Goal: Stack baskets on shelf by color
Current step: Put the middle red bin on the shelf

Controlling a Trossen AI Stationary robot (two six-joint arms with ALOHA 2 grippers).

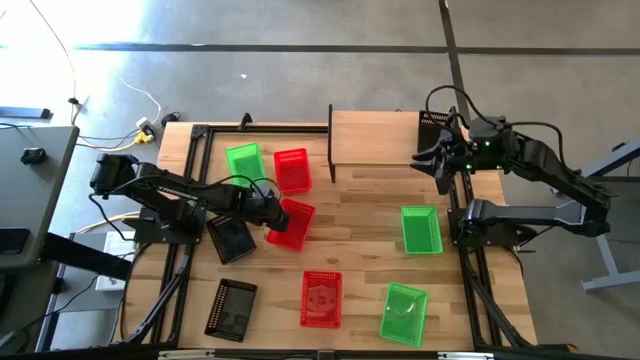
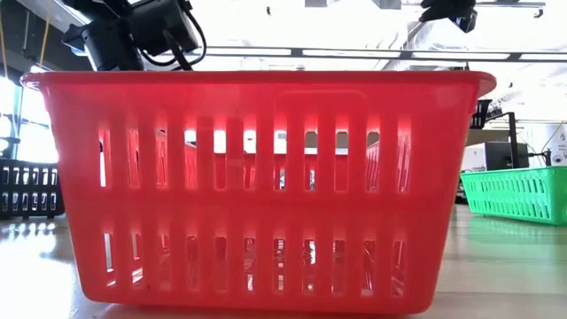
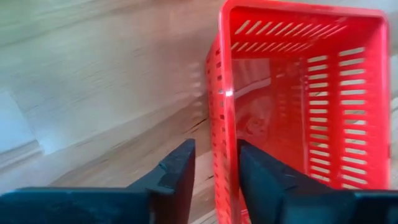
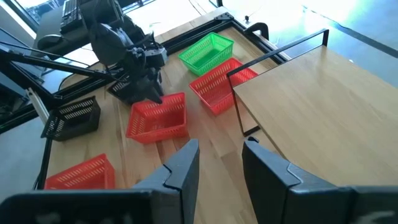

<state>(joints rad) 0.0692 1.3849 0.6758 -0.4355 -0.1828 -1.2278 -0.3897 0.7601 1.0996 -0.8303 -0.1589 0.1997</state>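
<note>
The work surface is a slatted wooden table (image 1: pixel 360 240) with black metal framing (image 1: pixel 190 180) along its left and right edges, standing on a grey floor (image 1: pixel 300 60) crossed by dark seam lines. Off the table's left far corner, white cables (image 1: pixel 150 100) run across the floor to a yellow plug fitting (image 1: pixel 146 128), and a grey desk (image 1: pixel 30 170) carrying a small dark object (image 1: pixel 33 155) stands at the left margin. In the low view, ceiling light strips (image 2: pixel 354 53) and a dark monitor (image 2: pixel 507 156) show in the room behind.
</note>
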